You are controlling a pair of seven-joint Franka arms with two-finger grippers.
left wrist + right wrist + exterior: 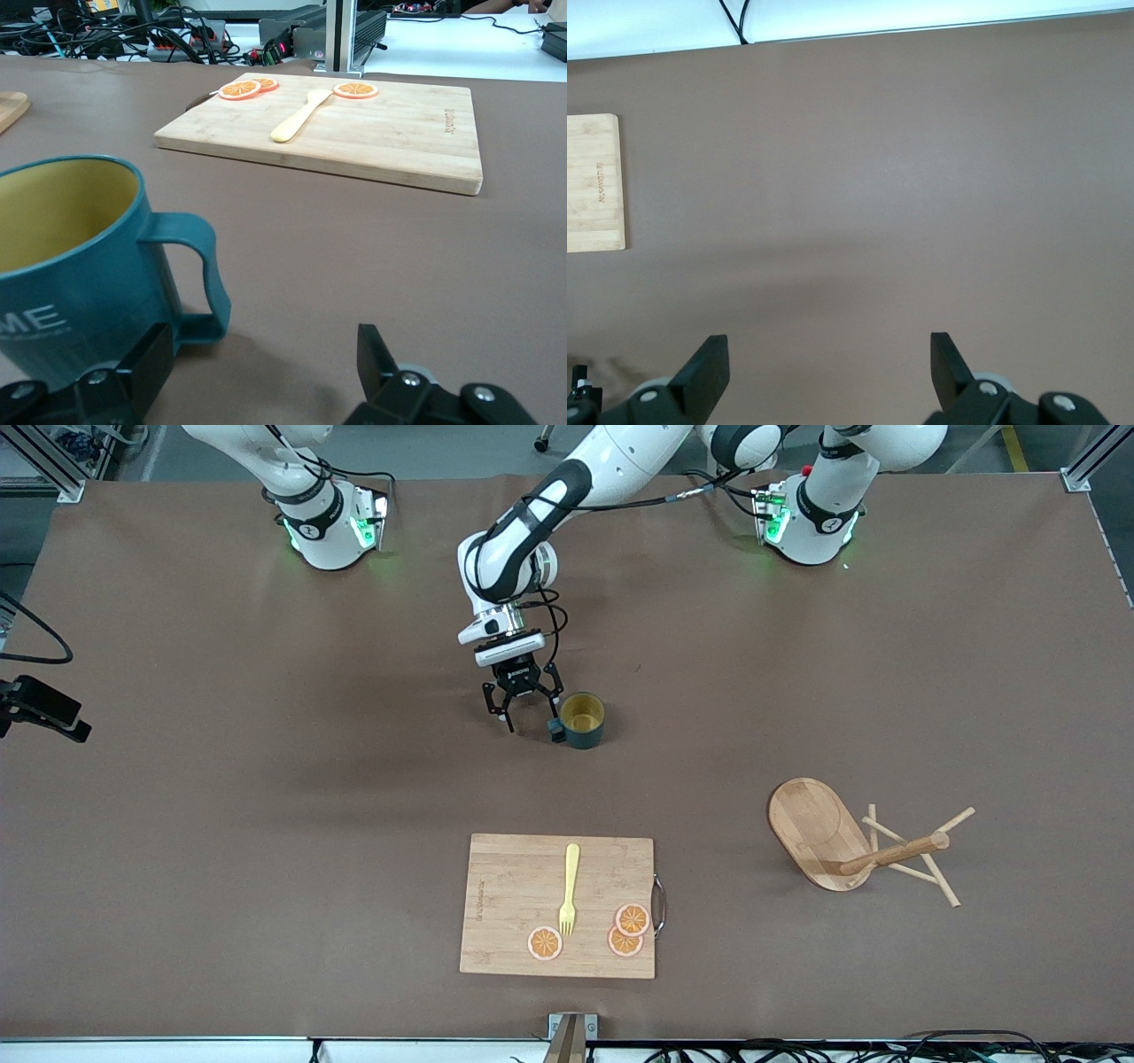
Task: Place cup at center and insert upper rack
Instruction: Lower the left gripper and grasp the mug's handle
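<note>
The left pincer [524,710] is down low at the middle of the brown desk [266,779], fingers spread and grasping nothing — the cup [582,720] stands upright on the desk just beside it, toward the left arm's end. From the left wrist view the teal mug's handle [199,274] sits in the gap between the two black fingers [142,367], with the mug body at one finger; whether that finger touches the mug I cannot tell. The mustard-yellow inside shows, and white lettering runs along the wall.

Nearer the front camera than the pincer lies a rectangular bamboo cutting board [514,886], flat on the desk, carrying a yellow fork [569,888] and three orange slices [631,919] — two of them overlapping at the edge with the metal handle, one apart by the fork's tines.

Well apart from the pincer, toward the left arm's end of the desk and nearer the camera, the upper rack [864,850] lies tipped on its side: oval bamboo base up on edge, thick post pointing sideways, thin pegs splayed on the desk.

The right pincer [828,372] is at the left edge of the front view, arm reached out away from its base; its wrist view shows the fingers parted over bare desk, holding nothing, with a corner of the cutting board at the edge.
</note>
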